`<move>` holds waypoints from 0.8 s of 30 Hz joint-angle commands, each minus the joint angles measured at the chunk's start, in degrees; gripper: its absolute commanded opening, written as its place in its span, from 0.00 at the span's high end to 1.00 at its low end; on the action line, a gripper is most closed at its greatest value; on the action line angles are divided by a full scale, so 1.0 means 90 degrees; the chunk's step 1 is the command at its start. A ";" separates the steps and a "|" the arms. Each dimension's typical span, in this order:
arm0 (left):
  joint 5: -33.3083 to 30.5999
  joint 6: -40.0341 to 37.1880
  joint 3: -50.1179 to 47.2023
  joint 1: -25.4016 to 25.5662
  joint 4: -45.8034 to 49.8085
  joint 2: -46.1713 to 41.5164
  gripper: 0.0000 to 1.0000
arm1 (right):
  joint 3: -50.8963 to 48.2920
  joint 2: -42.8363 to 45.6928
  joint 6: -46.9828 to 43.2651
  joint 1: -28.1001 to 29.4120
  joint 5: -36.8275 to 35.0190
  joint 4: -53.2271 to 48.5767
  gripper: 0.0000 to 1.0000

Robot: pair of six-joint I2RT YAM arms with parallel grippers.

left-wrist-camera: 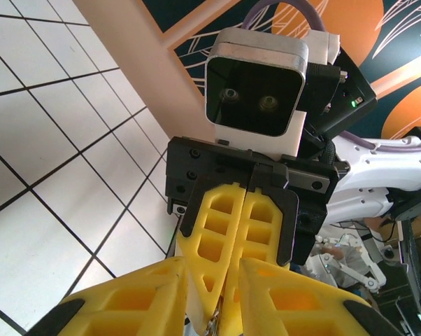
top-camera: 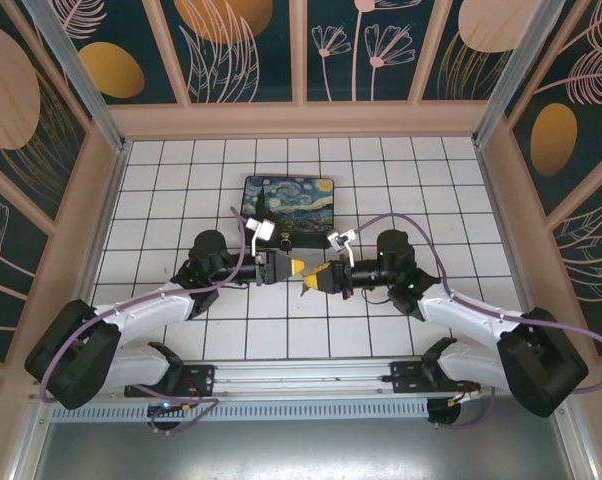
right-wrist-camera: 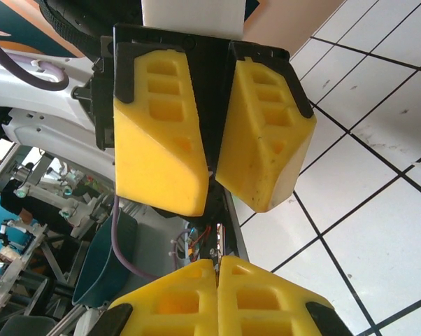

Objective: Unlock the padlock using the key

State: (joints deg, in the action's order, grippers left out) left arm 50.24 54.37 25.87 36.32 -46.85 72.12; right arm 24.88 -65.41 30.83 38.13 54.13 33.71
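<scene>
Padlock and key hidden between jaws, near edge of box (top-camera: 289, 203) covered

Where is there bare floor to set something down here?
Bare tiles lie left of the left arm, right of the right arm, behind the painted box, and by the rail between the bases. Crowded: the centre, where the left gripper and right gripper meet tip to tip near the box.

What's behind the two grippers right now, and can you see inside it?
A black box with a swirly blue-and-yellow painted lid lies flat on the tiles, just behind the left gripper and right gripper. That lid covers the inside.
</scene>
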 commanded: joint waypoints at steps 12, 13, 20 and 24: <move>0.0252 -0.0248 -0.0042 -0.0036 -0.0019 -0.0124 0.73 | 0.0074 -0.0090 0.0090 -0.0073 0.0207 0.0501 1.00; 0.0266 -0.0257 -0.0042 -0.0040 -0.0021 -0.0114 0.73 | 0.0078 -0.0113 0.0102 -0.0072 0.0223 0.0517 1.00; 0.0271 -0.0219 -0.0130 -0.0041 -0.0165 -0.0117 0.71 | 0.0087 -0.0165 0.0199 -0.0173 0.0257 0.0684 1.00; 0.0274 -0.0230 -0.0139 -0.0039 -0.0159 -0.0125 0.74 | 0.0145 -0.0241 0.0214 -0.0197 0.0308 0.0702 1.00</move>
State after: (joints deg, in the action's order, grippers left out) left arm 51.24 53.21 24.95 36.32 -46.46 71.64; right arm 24.93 -66.76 32.14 36.75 55.44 37.30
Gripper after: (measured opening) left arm 0.265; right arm 0.050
